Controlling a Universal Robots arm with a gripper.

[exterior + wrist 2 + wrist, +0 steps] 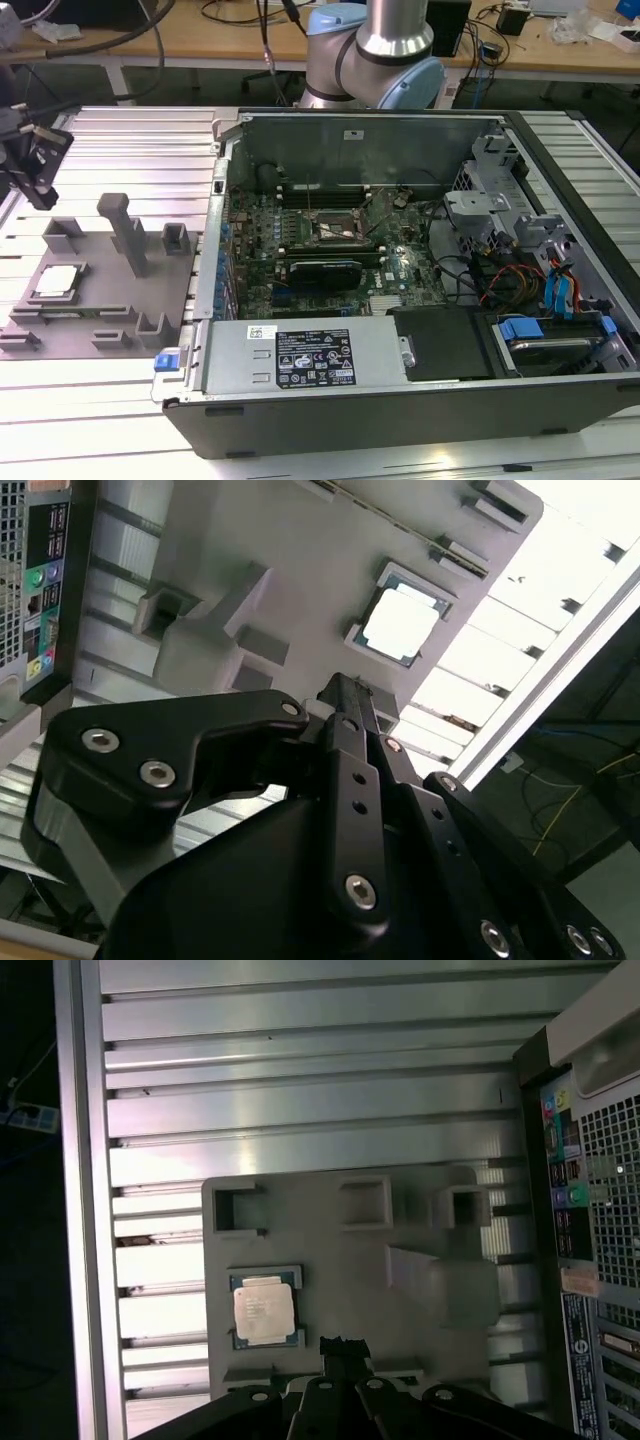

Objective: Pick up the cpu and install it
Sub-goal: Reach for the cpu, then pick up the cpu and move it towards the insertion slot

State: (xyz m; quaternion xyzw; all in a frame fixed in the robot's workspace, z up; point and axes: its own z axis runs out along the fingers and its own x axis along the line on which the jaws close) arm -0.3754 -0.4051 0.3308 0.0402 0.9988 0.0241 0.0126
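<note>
Cpu sitting in its tray pocket
Hand hovers over the grey tray, pinched narrow, holding nothing; open computer case alongside.

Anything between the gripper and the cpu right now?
Nothing visible. The cpu lies uncovered in its recess on the grey tray, and the gripper is apart from it with open space between. The tray's tall post stands aside, toward the computer case, not between them.
</note>
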